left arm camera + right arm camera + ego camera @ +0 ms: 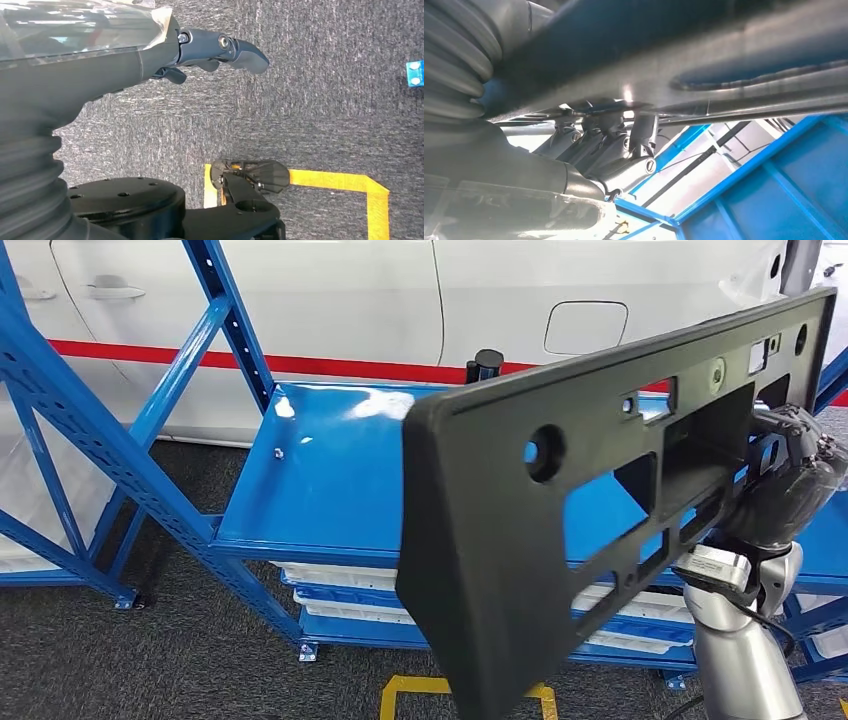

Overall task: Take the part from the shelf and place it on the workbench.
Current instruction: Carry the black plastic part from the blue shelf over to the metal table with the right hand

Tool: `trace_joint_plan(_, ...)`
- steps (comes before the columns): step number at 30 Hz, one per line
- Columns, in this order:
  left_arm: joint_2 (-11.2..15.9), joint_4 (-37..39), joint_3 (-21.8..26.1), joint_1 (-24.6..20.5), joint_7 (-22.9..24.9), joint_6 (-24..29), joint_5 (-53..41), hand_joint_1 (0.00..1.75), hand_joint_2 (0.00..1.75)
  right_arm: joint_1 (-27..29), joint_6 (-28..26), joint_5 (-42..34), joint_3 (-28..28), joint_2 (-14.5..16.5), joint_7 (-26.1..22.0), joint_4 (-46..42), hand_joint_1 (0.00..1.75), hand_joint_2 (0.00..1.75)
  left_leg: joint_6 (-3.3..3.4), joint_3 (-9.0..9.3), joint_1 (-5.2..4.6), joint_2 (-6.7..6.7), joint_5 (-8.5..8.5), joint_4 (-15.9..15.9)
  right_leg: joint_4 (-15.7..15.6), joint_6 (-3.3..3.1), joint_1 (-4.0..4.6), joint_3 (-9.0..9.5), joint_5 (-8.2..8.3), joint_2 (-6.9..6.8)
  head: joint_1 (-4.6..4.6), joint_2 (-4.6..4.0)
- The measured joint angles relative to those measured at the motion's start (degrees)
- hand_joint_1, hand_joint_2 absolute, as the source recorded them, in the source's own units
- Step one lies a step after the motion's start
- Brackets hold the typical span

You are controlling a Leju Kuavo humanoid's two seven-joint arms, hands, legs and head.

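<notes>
Part [560, 510] is the big black plate with holes that you see in the middle and right of the head view, held up in the air and tilted, its low near corner cut off at the bottom edge of the frame. Behind it the top blue shelf [330, 480] lies bare, with open room on the left side of the frame over the grey floor [120, 660]. Your right hand [790, 480] at the right edge grips the far end of the part; in the right wrist view the dark fingers [636, 132] curl up against its underside. Your left hand [200, 50] hangs over the carpet near a yellow floor line [340, 180], holding nothing, its fingers stretched out. White trays [340, 585] sit on the lower shelves, partly hidden behind the part.
</notes>
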Motion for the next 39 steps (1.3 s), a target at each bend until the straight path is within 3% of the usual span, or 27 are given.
trace_joint_plan(5, 0.2, 0.0, 0.2, 0.1, 0.0, -0.1, 0.0, 0.0, 1.75, 1.3, 0.0, -0.1, -0.5, 0.8, -0.1, -0.4, 1.55, 1.75, 0.39, -0.18, -0.23, 0.0, -0.25, 0.4, 0.0, 0.19, -0.23, -0.01, -0.04, 0.01, -0.02, 0.0)
trace_joint_plan(10, 0.4, 0.0, 0.2, 0.1, 0.3, -0.5, -0.4, 0.0, 1.75, 1.6, 0.0, 0.0, -0.9, 1.3, -0.4, -0.7, 1.55, 1.75, 1.38, 0.03, -0.13, 0.12, -0.05, -0.1, 0.5, 0.88, -0.31, -0.28, -0.5, 0.03, 0.0, 0.0)
trace_joint_plan(12, 0.4, 0.0, 0.2, 0.1, 0.4, -0.8, -0.5, 0.0, 1.75, 1.3, 0.0, 0.1, -1.2, 1.4, -0.6, -0.7, 1.55, 1.75, 1.89, 0.29, 0.24, 0.29, 0.43, -0.8, 4.5, 0.52, -0.21, -2.15, -2.81, 0.1, 0.16, 0.0)
trace_joint_plan(14, 0.4, 0.0, 0.1, 0.1, 0.5, -1.1, -0.6, 0.0, 1.75, 1.1, 0.0, 0.3, -1.6, 1.6, -0.9, -0.6, 1.55, 1.75, 2.0, 0.13, 0.23, 0.34, 0.58, -0.9, 12.0, 0.01, -0.19, -5.53, -6.18, 0.18, 0.33, 0.0)
trace_joint_plan(15, 0.4, 0.0, 0.1, 0.1, 0.6, -1.1, -0.6, 0.0, 1.75, 1.1, 0.0, 0.3, -1.7, 1.8, -1.0, -0.5, 1.55, 1.75, 1.92, 0.01, 0.25, 0.34, 0.65, -0.8, 15.1, 0.08, -0.24, -6.87, -7.23, 0.19, 0.36, 0.0)
trace_joint_plan(16, 0.3, 0.0, 0.1, 0.1, 0.7, -1.2, -0.6, 0.0, 1.75, 1.2, 0.0, 0.4, -1.8, 1.9, -1.0, -0.5, 1.55, 1.75, 1.79, -0.12, 0.31, 0.33, 0.75, -0.8, 16.3, 0.42, -0.33, -7.32, -7.43, 0.18, 0.36, 0.0)
trace_joint_plan(17, 0.3, 0.0, 0.1, 0.2, 0.8, -1.2, -0.7, 0.0, 1.75, 1.3, 0.0, 0.4, -1.8, 2.0, -1.1, -0.4, 1.55, 1.75, 1.61, -0.25, 0.42, 0.32, 0.88, -0.7, 15.2, 0.98, -0.46, -6.63, -6.75, 0.18, 0.36, 0.0)
trace_joint_plan(19, 0.4, 0.0, 0.1, 0.2, 0.8, -1.2, -0.7, 0.0, 1.75, 1.2, 0.0, 0.5, -2.0, 2.3, -1.2, -0.4, 1.55, 1.75, 1.0, -0.64, 0.75, 0.29, 1.04, -0.3, 7.5, 2.3, -0.88, -2.56, -4.0, 0.12, 0.4, 0.0)
trace_joint_plan(20, 0.4, 0.0, 0.1, 0.2, 0.8, -1.2, -0.7, 0.0, 1.75, 1.2, 0.0, 0.7, -2.1, 2.4, -1.2, -0.4, 1.55, 1.75, 0.59, -0.89, 0.78, 0.26, 1.0, 0.1, 4.0, 2.53, -0.9, -0.81, -2.84, 0.2, 0.48, 0.0)
trace_joint_plan(22, 0.5, 0.0, 0.1, 0.2, 0.9, -1.2, -0.8, 0.0, 1.75, 1.2, 0.0, 1.0, -2.3, 2.8, -1.4, -0.3, 1.55, 1.75, -0.27, -1.23, 0.68, 0.21, 1.04, 0.5, 1.0, 1.82, -0.74, 0.63, -1.78, 0.41, 0.44, 0.0)
trace_joint_plan(25, 0.5, 0.0, 0.1, 0.2, 1.0, -1.3, -0.8, 0.0, 1.75, 0.8, -0.1, 1.8, -2.7, 3.6, -1.5, -0.2, 1.55, 1.75, -1.36, -1.47, 0.97, 0.26, 1.27, 0.5, 1.2, -0.02, -0.56, 0.32, -0.93, 0.57, 0.28, 0.0)
trace_joint_plan(27, 0.5, 0.0, 0.1, 0.2, 1.1, -1.3, -0.8, 0.0, 1.75, 0.3, -0.1, 2.1, -2.7, 4.1, -1.5, -0.1, 1.55, 1.75, -1.97, -2.95, 1.19, 0.39, -1.42, 4.0, 1.2, -0.88, -0.74, 0.01, -0.36, 0.53, 0.16, 0.0)
trace_joint_plan(29, 0.5, 0.0, 0.1, 0.2, 1.1, -1.3, -0.8, 0.0, 1.75, 0.0, -0.1, 2.1, -2.8, 4.5, -1.5, 0.0, 1.55, 1.75, -2.39, -5.92, 1.24, 0.49, -5.98, 11.7, 1.2, -1.34, -0.57, -0.35, -0.06, 0.41, 0.07, 0.0)
trace_joint_plan(31, 0.5, 0.0, 0.1, 0.3, 1.1, -1.4, -0.7, 0.0, 1.75, -0.2, -0.1, 2.1, -2.8, 4.7, -1.5, 0.3, 1.55, 1.75, -2.39, -7.7, 1.26, 0.5, -8.17, 17.3, 1.2, -1.53, -0.31, -0.6, 0.08, 0.31, 0.08, 0.0)
trace_joint_plan(32, 0.5, 0.0, 0.1, 0.3, 1.1, -1.4, -0.6, 0.0, 1.75, -0.4, -0.1, 2.1, -2.8, 4.8, -1.5, 0.4, 1.55, 1.75, -2.21, -7.01, 1.26, 0.5, -7.75, 16.9, 1.2, -1.56, -0.19, -0.64, 0.12, 0.29, 0.07, 0.0)
trace_joint_plan(33, 0.6, 0.0, 0.1, 0.3, 1.1, -1.4, -0.6, 0.0, 1.75, -0.7, -0.1, 2.0, -2.8, 4.9, -1.5, 0.6, 1.55, 1.75, -1.9, -5.16, 1.23, 0.5, -6.48, 14.2, 1.2, -1.53, -0.09, -0.61, 0.14, 0.29, 0.07, 0.0)
trace_joint_plan(35, 0.6, -0.1, 0.1, 0.2, 1.2, -1.5, -0.3, 0.0, 1.75, -1.6, -0.1, 1.9, -2.8, 5.0, -1.5, 1.0, 1.55, 1.75, -0.99, -0.13, 1.01, 0.49, -3.8, 6.0, 1.2, -1.41, 0.19, -0.55, 0.19, 0.34, 0.09, 0.0)
trace_joint_plan(36, 0.7, -0.1, 0.1, 0.2, 1.2, -1.5, -0.1, 0.0, 1.75, -2.2, -0.1, 1.9, -2.7, 5.1, -1.5, 1.3, 1.55, 1.75, -0.61, 1.53, 0.81, 0.52, -3.09, 3.1, 1.2, -1.29, 0.27, -0.6, 0.26, 0.35, 0.12, 0.0)
trace_joint_plan(37, 0.7, -0.1, 0.2, 0.2, 1.2, -1.5, 0.1, 0.0, 1.75, -2.8, -0.1, 1.9, -2.7, 5.2, -1.5, 1.6, 1.55, 1.75, -0.35, 2.33, 0.6, 0.53, -2.88, 1.5, 1.2, -1.1, 0.33, -0.7, 0.36, 0.35, 0.12, 0.0)
trace_joint_plan(39, 0.8, -0.1, 0.2, 0.2, 1.1, -1.6, 0.5, 0.0, 1.75, -3.8, -0.1, 2.3, -2.6, 5.5, -1.3, 2.4, 1.55, 1.75, 0.07, 2.24, 0.28, 0.58, -2.64, 1.1, 1.0, -0.53, 0.3, -0.88, 0.69, 0.29, 0.11, 0.0)
